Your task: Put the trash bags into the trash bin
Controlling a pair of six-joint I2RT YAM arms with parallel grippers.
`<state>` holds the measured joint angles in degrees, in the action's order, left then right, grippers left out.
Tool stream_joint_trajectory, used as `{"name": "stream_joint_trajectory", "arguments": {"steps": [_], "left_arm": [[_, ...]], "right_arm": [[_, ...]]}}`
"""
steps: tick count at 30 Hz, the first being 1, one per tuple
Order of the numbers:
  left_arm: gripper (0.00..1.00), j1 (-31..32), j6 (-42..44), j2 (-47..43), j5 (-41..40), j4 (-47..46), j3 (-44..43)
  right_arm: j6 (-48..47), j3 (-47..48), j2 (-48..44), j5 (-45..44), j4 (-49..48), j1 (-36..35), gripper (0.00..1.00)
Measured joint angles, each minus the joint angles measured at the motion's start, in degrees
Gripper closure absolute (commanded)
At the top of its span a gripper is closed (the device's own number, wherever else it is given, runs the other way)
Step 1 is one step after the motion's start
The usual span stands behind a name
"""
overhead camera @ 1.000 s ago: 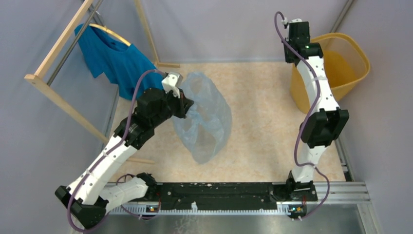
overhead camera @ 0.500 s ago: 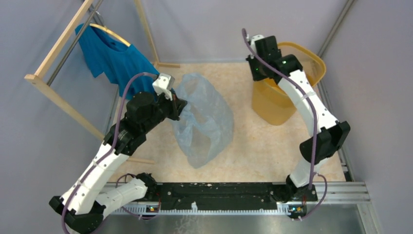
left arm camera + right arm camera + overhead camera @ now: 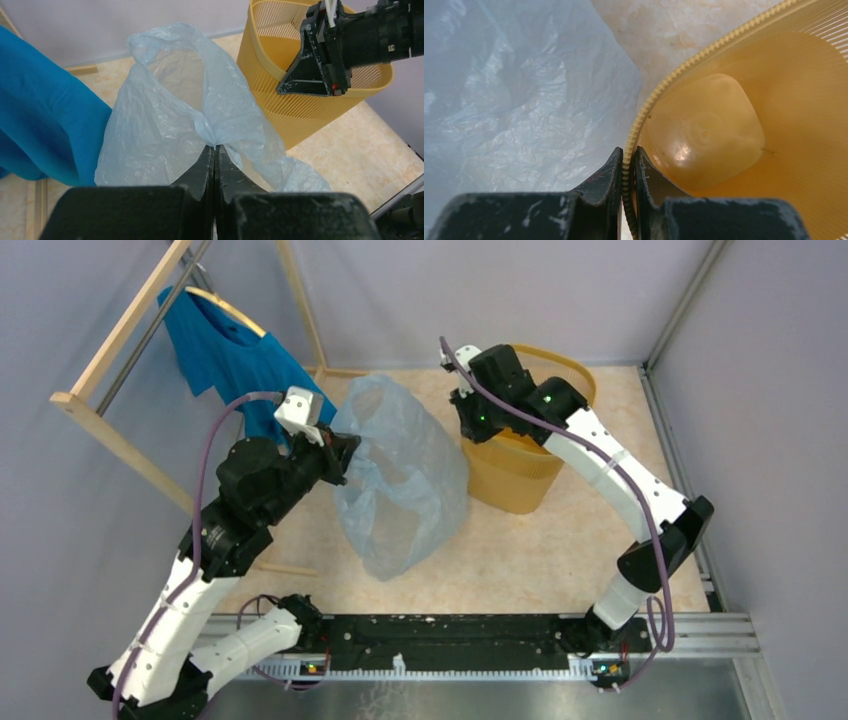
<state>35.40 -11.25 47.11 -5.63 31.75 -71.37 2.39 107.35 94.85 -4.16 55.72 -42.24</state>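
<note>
Top external view gave me the trash bag [image 3: 400, 480] first, the widest thing on the table. It hung spread open from the left gripper [image 3: 214, 150], whose jaws, as the left wrist view showed, were pressed together on a gathered fold of film. Its lower end looked to rest on the table, though I could not be sure.

Just beside it was the trash bin [image 3: 520, 475], standing upright on the table. I could not tell whether the two touched. The right gripper [image 3: 626, 157] was pinching the bin's ribbed rim between its fingers. The right wrist view showed the bin's floor bare, so nothing was in yet.

My worries from there were these. The spread bag looked wider than the bin's mouth, so pushing it in unwadded could leave film draped over the rim or spilling back out. The hold on the rim was thin, and a sideways shove from the bag might twist the bin out of the fingers or topple it. The two arms were close and could clash over the mouth.

Pale grey walls [image 3: 450, 290] closed the cell in. The table [image 3: 560, 550] was a mottled beige, stone-like sheet. At far left a wooden rack [image 3: 95, 355] carried a blue T-shirt [image 3: 225, 350] just behind the left gripper, near enough to snag.
</note>
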Motion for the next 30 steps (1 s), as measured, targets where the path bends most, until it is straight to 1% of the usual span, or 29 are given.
{"name": "stream_joint_trajectory", "arguments": {"steps": [5,7,10,14,18,21,23,28,30], "left_arm": [[1.00,0.00,-0.42,0.04,0.61,-0.07,-1.14],[1.00,0.00,-0.85,0.04,1.22,-0.11,-1.14],[1.00,0.00,-1.92,0.20,1.99,-0.15,-1.14],[1.00,0.00,-3.04,0.31,2.38,-0.15,-1.14],[1.00,0.00,-4.07,0.31,2.84,-0.17,-1.14],[1.00,0.00,-4.59,0.42,3.30,-0.20,-1.14],[1.00,0.00,-4.98,0.42,3.69,-0.22,-1.14],[1.00,0.00,-5.66,0.42,4.96,-0.22,-1.14],[1.00,0.00,-6.08,0.39,5.86,-0.24,-1.14]], "right_arm": [[1.95,0.85,-0.24,1.11,1.84,0.02,0.47],[2.51,2.89,-0.31,0.81,3.50,0.02,0.38],[3.15,5.75,-1.55,0.55,3.96,-0.02,0.29],[4.13,7.63,-5.16,1.44,2.01,-1.46,0.26],[6.32,6.88,-9.62,6.10,-4.94,-7.72,0.26],[8.90,1.99,-12.72,11.26,-13.42,-12.70,0.26],[10.47,-1.20,-13.40,13.64,-17.79,-14.73,0.26],[14.10,-8.61,-12.83,17.40,-27.28,-17.14,0.29],[14.99,-10.80,-12.37,18.08,-29.99,-17.35,0.33]]}}
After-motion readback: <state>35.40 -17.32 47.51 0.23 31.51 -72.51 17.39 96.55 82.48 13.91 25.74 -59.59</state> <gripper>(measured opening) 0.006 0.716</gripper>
